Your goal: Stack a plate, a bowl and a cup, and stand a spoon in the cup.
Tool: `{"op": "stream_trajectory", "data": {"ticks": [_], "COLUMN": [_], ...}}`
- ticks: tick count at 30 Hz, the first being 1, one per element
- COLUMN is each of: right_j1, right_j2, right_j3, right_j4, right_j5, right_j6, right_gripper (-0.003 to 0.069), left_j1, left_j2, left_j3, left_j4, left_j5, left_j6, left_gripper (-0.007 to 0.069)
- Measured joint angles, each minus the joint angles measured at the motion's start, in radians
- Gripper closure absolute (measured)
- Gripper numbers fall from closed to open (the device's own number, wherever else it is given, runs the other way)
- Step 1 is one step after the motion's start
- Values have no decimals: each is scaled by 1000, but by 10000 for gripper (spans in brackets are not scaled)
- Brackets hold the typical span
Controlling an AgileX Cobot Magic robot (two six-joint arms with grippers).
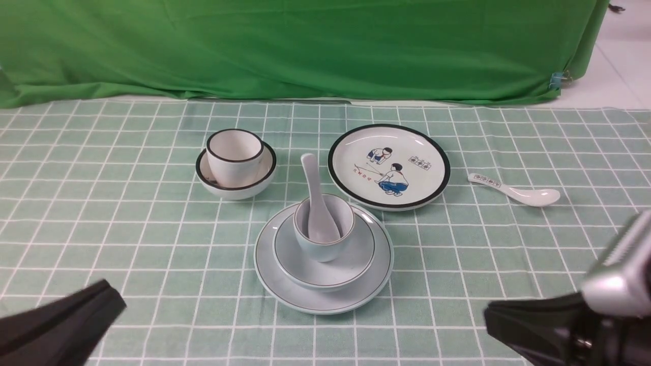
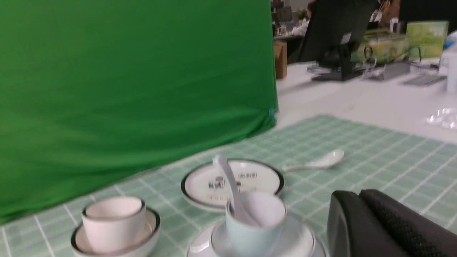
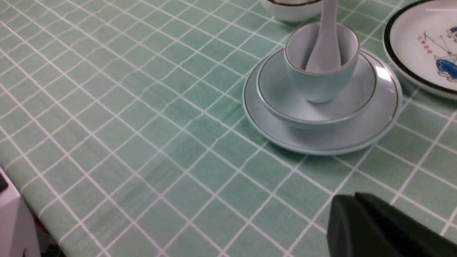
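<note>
Both tools closed, nothing between the fingers — left tool (image 2: 360, 203) w/ its tips together, right tool (image 3: 353, 200) same, both well apart from the stack. Largest first: worktop (image 1: 168, 284) carries the lot; plate (image 1: 325, 304) flat on it, nearer the robot than the cartoon plate (image 1: 389, 165). Bowl (image 1: 285, 254) sits upright in the plate, approx. centred; cup (image 1: 321, 248) upright inside the bowl; smallest, spoon (image 1: 318, 203) stands in the cup, bowl end down, handle leaning on the rim & pointing up. Step in hand: prob. the finish, since all 4 pcs look placed. Next move needs no grasp, I'd say — just keep both arms clear, as a knock to the handle could tip spoon + cup.
</note>
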Motion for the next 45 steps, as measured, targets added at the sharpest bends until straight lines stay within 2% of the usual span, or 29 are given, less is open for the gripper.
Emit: {"op": "stream_trajectory", "data": {"ticks": [12, 17, 19, 20, 21, 23, 29, 31, 37, 45], "right_j1": [0, -12, -60, -125, -135, -300, -584, -654, -747, -761], "right_j2": [-44, -60, -90, -121, -126, -200, -454, -555, -738, -743], "right_j3": [1, 7, 22, 45, 50, 127, 394, 475, 540, 540], "right_j4": [0, 0, 1, 2, 2, 18, 42, 47, 53, 53], "right_j5": [43, 44, 41, 38, 37, 22, -78, -103, -38, -8], "right_j6": [14, 15, 14, -8, -13, -103, -336, -355, -344, -341], "right_gripper": [599, 592, 594, 610, 617, 641, 643, 643, 643, 642], "left_j1": [0, 0, 0, 0, 0, 0, 0, 0, 0, 0], "left_j2": [0, 0, 0, 0, 0, 0, 0, 0, 0, 0], "left_j3": [145, 145, 145, 145, 145, 145, 145, 145, 145, 145], "left_j4": [0, 0, 0, 0, 0, 0, 0, 0, 0, 24], "left_j5": [24, 121, 131, 134, 135, 135, 135, 135, 135, 135], "left_j6": [-3, -3, -3, -3, -3, -3, -3, -3, -3, -2], "left_gripper": [615, 615, 614, 615, 615, 614, 613, 613, 613, 613]}}
